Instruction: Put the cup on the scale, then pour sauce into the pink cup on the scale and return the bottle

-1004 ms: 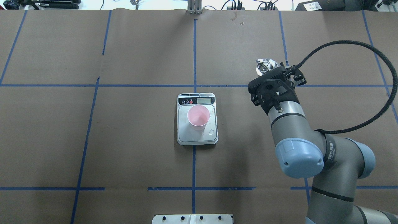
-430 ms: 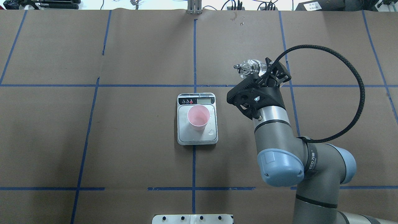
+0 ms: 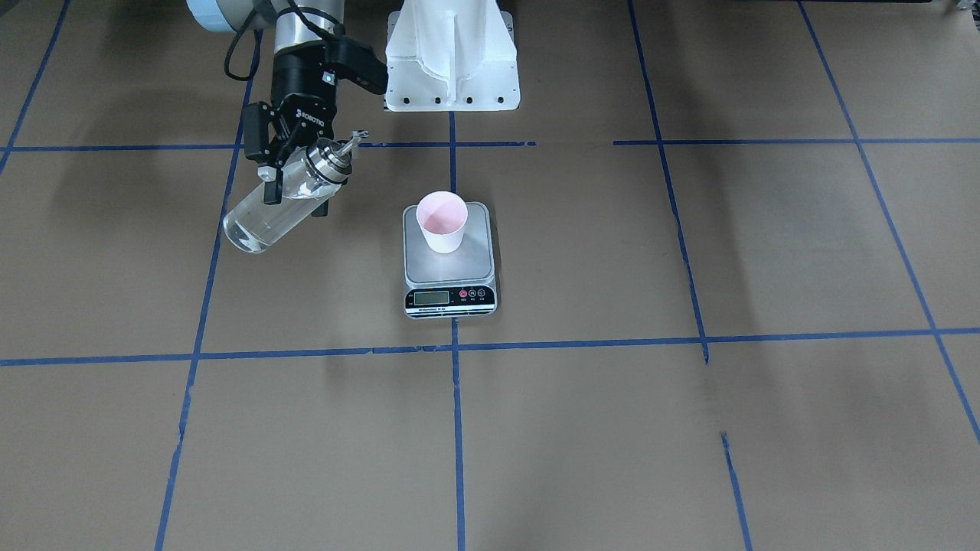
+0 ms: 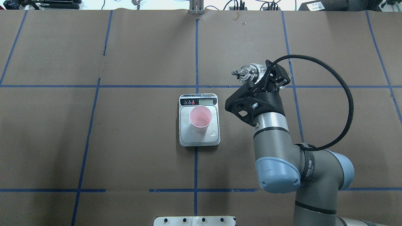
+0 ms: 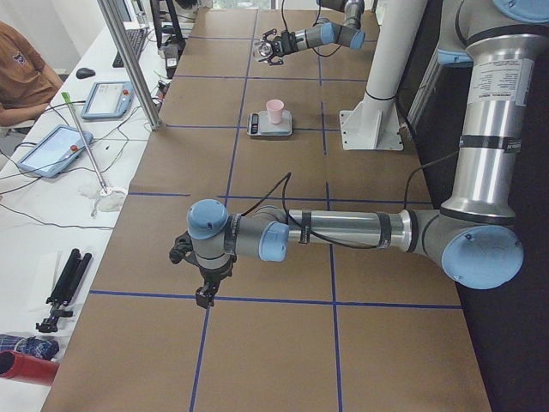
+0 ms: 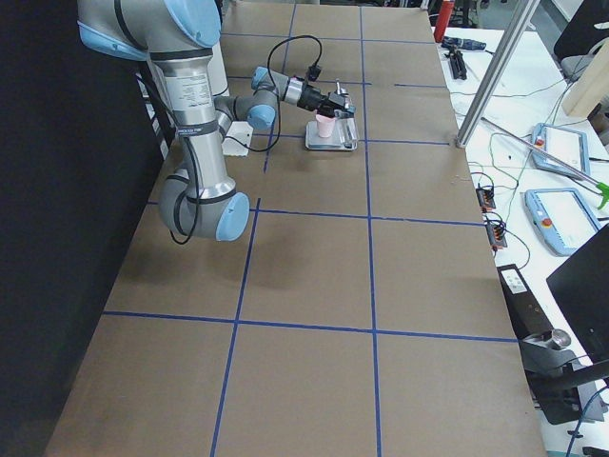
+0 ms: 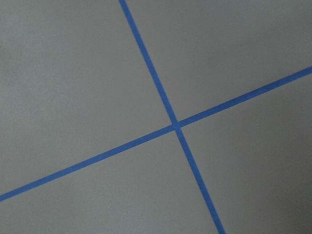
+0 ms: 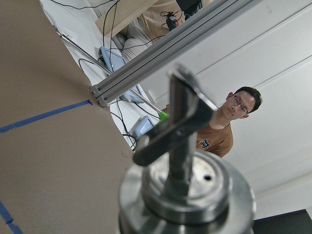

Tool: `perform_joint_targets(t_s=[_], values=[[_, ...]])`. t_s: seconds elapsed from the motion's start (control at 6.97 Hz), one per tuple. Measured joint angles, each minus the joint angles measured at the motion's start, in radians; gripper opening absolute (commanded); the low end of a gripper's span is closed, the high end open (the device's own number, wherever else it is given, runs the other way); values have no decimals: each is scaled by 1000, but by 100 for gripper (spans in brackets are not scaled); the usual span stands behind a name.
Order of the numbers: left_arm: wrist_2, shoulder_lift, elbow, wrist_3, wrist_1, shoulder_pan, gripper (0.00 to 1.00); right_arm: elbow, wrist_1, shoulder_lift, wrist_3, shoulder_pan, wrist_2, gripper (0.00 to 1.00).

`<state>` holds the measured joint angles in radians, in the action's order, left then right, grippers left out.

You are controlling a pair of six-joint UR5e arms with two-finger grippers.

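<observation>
My right gripper is clamped on the clear glass bottle with the metal spout cap. It is tilted, beside but apart from the small pink paper cup, which stands on the steel digital scale. My left gripper hangs over the brown worktop, well apart from them; I cannot tell whether it is open or closed.

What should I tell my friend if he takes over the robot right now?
Right jaws: shut on the bottle, held tilted in the air beside the scale, cap end toward it.
Left jaws: low over the table, far from the scale; open or shut cannot be told.
Done: the cup stands upright on the scale.
The sauce is in the bottle; whether any is in the cup cannot be told.
Left: bring the spout over the cup, pour, then return the bottle.
</observation>
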<state>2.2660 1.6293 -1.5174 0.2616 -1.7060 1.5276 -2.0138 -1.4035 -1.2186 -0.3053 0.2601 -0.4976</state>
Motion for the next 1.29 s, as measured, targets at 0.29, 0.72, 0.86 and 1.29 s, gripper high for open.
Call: perform_joint_targets(t_s=[0.29, 0.72, 0.86, 1.29], values=[[0, 0, -1, 1, -4, 0, 100, 37, 0, 1, 5, -45, 54, 0], [-2, -1, -1, 0, -5, 0, 100, 115, 0, 8, 4, -71, 94, 0], [-3, -1, 0, 1, -5, 0, 100, 149, 0, 25, 4, -76, 107, 0], [-3, 0, 3, 1, -5, 0, 100, 226, -1, 68, 6, -81, 134, 0]])
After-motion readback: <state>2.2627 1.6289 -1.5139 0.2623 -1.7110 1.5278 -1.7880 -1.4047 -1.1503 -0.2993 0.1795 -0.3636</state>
